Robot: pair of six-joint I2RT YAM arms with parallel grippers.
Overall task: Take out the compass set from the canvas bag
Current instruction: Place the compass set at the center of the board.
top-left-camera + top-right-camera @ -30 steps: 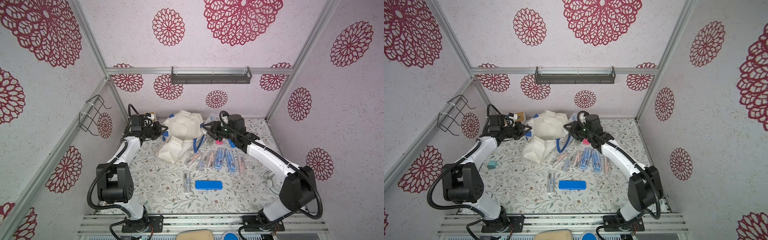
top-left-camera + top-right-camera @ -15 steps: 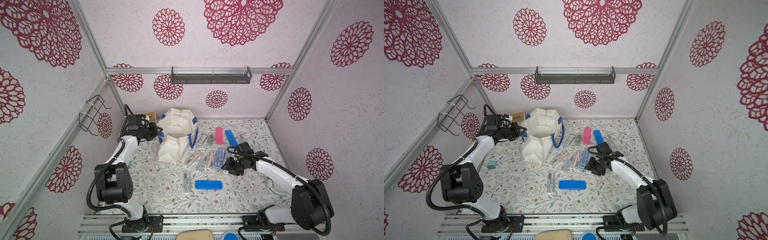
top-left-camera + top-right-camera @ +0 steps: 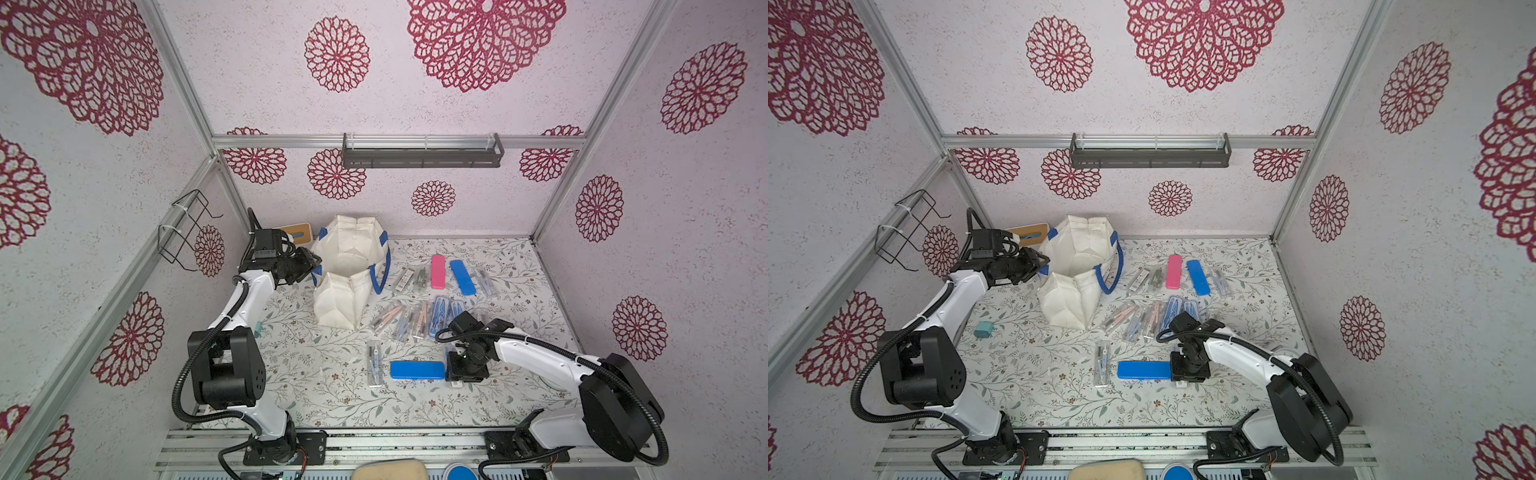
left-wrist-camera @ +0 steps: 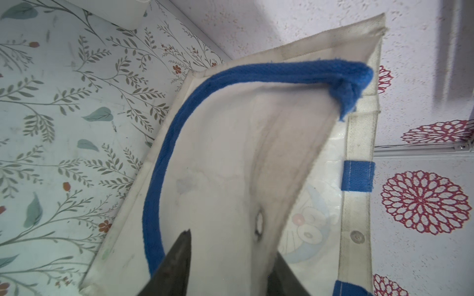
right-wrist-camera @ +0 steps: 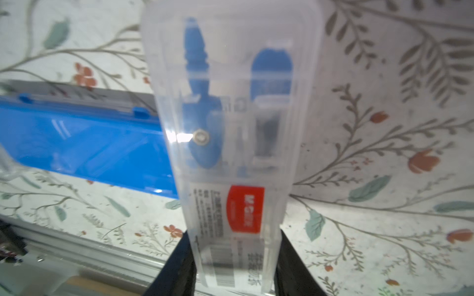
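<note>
So the right hand (image 3: 464, 371) is clamped on a clear compass set (image 5: 230, 123), and you can see the blue compass through the plastic; it's out over the desk (image 3: 332, 395) toward the front edge, just beside the right end of a blue case (image 3: 417, 370); can't tell if it touches the desk. The canvas bag (image 3: 349, 266) sits slumped near the back edge, left of the middle, mouth gaping; the left hand (image 3: 309, 264) is right at its left side, fingers (image 4: 179, 261) apart, blue handle (image 4: 152, 205) just past them; more clear packs (image 3: 409, 320) lie mid-desk beside the bag.
</note>
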